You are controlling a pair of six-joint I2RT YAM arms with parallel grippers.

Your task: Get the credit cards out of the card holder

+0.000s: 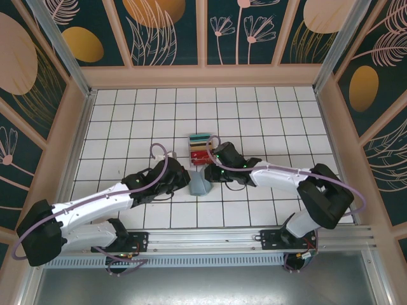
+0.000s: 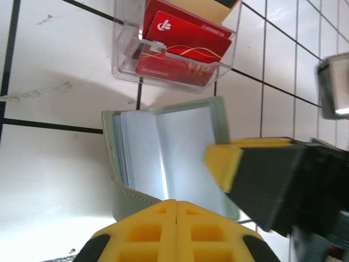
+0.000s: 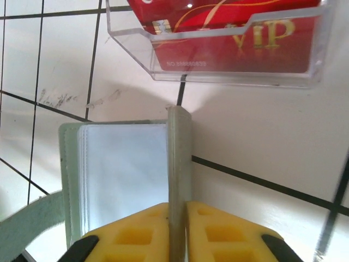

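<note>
We list the card holder open on the tiles just beside the clear tray of red credit cards, right gripper clamping its raised leaf, left gripper clenched on nothing above the holder; next, likely, turning that leaf to bare a card.

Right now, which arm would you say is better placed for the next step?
Probably the right hand: it pinches the card holder's upright cover, ready to swing it, while the left hand is closed on nothing.

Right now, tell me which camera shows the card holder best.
Left wrist: the card holder is open, both leaves and clear sleeves visible. Right wrist shows one leaf, with its cover edge-on. Top external shows a small grey shape.
</note>
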